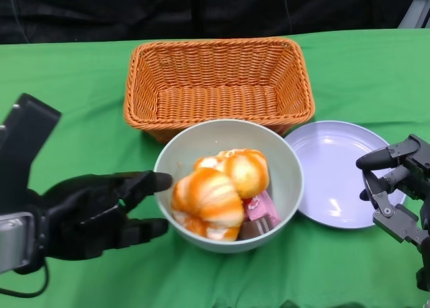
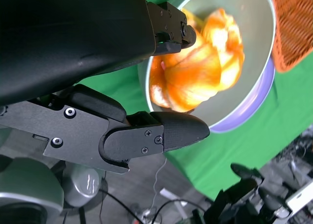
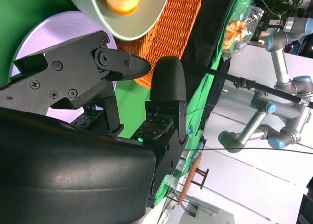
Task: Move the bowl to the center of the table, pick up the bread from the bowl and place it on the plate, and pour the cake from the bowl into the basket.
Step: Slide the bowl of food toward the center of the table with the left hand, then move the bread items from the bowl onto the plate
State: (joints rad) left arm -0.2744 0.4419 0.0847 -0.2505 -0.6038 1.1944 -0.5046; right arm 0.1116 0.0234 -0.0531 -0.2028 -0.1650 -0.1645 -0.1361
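My left hand point(image 1: 101, 210) lies spread beside the bowl point(image 1: 228, 185), fingertips just at its left rim, holding nothing. My right hand point(image 1: 396, 187) hovers over the near right edge of the plate point(image 1: 336, 170), fingers nearly closed and empty. The bowl sits mid-surface, holding bread point(image 1: 222, 190) and a pink-wrapped cake point(image 1: 261, 210). Behind it stands the basket point(image 1: 218, 83) on the green surface point(image 1: 74, 79).

bowl point(image 1: 279, 161) pale grey-green | basket point(image 1: 218, 86) orange woven | plate point(image 1: 332, 170) lavender | tablecloth point(image 1: 67, 86) green
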